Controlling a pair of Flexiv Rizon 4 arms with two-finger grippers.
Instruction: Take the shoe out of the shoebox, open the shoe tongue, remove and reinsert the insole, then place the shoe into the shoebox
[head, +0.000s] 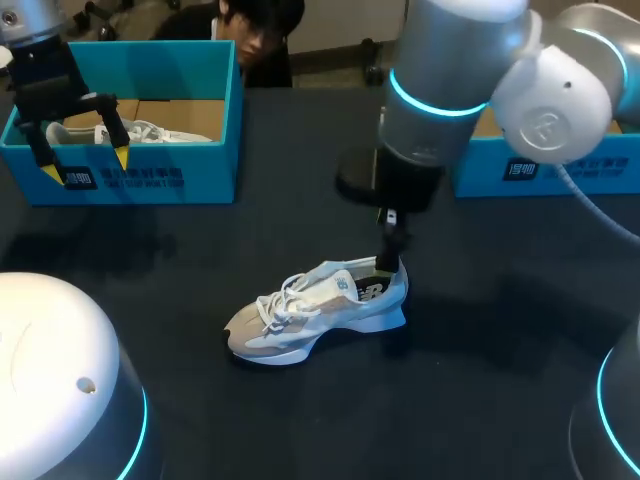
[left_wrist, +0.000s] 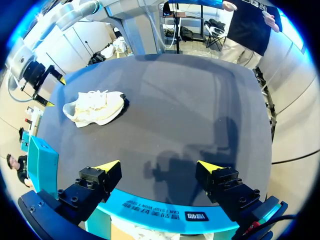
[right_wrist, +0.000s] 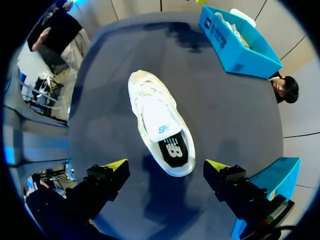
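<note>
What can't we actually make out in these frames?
- Right shoebox contents: in the head view, the right arm covers its inside.
- Second shoe in the left shoebox: in the head view, the front wall and left gripper hide most of it; the left wrist view cuts it off at the edge.
- Right gripper contact with the shoe heel: in the head view, the arm hides most of the fingers; the right wrist view looks straight down, so height is unclear.

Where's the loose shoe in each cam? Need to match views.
Head view: shoe mid-table, upright on its sole, below the right jaws.
Left wrist view: shoe far ahead of the open left jaws, across the table.
Right wrist view: shoe seen from above, heel between the open right jaws.
Landmark: box holding the other shoe; under the left jaws; beyond the shoe's toe in the right wrist view.
</note>
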